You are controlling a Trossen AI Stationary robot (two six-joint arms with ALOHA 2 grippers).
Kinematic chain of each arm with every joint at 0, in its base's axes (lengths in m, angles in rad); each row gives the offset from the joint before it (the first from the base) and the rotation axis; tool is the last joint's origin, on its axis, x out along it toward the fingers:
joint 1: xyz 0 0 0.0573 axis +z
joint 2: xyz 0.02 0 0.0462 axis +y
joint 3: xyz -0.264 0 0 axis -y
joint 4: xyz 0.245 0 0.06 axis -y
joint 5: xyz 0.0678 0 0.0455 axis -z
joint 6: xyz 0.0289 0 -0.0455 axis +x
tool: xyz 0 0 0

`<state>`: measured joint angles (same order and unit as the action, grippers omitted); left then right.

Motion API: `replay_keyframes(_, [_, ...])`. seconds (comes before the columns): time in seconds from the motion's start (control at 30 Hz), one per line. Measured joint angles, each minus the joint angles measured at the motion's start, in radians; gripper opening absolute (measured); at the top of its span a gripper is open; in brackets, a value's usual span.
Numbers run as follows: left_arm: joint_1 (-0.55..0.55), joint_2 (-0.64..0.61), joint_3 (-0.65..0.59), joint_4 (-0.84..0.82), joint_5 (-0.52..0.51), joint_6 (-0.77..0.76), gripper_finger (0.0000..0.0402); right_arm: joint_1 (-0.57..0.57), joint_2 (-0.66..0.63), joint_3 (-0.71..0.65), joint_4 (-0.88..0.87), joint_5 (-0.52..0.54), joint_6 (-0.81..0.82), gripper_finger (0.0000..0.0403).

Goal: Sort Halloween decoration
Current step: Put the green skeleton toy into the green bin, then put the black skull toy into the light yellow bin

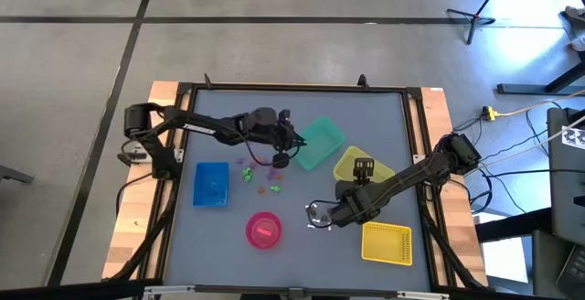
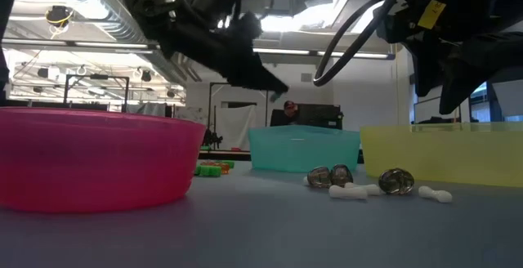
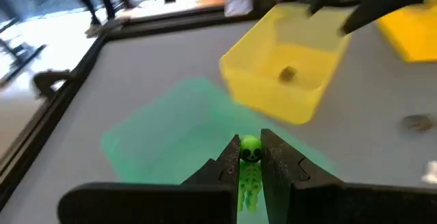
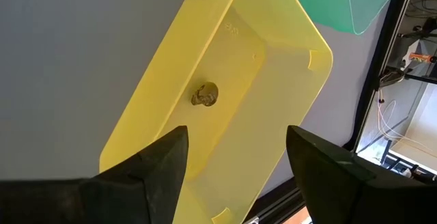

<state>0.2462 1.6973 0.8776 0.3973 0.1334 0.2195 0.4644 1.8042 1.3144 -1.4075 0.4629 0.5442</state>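
Your left gripper [image 3: 250, 157] has its jaws narrowed onto a green skeleton trinket [image 3: 250, 166]; the figure's skull shows between the fingertips. In the high view this gripper [image 1: 291, 141] hangs at the edge of the green bin [image 1: 320, 143], with the trinket raised off the surface [image 1: 228, 231].

Your right gripper [image 4: 235, 149] has its jaws spread wide and holds nothing. It hangs above the pale yellow bin [image 4: 225, 80], which already contains one dark grey skull trinket [image 4: 204, 95]. In the high view this bin [image 1: 352, 165] sits just beside the green bin, and the right gripper [image 1: 364, 169] is over it.

The remaining Halloween decoration lies loose on the surface: a cluster of small coloured trinkets [image 1: 260, 176] between the blue bin [image 1: 211, 183] and the green bin, and grey skulls [image 2: 328, 176] with white bone pieces [image 2: 353, 189] near the front, as the low view shows. The pink bowl [image 1: 263, 230] and a deeper yellow basket [image 1: 387, 242] sit along the near side.
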Motion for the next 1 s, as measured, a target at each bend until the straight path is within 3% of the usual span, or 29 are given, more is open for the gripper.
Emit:
replay_keyframes(0.13, [0.000, 0.021, 0.000, -0.001, -0.071, 0.000, 0.0030, 0.000, 0.000, 0.000, 0.000, 0.000, 0.000, 0.0247])
replay_keyframes(0.73, [-0.005, 0.023, 0.000, 0.000, -0.069, -0.006, 0.0109, 0.000, 0.000, 0.002, -0.003, 0.000, 0.000, 0.0247])
replay_keyframes(1.0, [-0.005, 0.023, 0.000, 0.000, -0.069, -0.008, 0.0113, 0.000, 0.000, 0.137, -0.028, -0.001, 0.000, 0.0247])
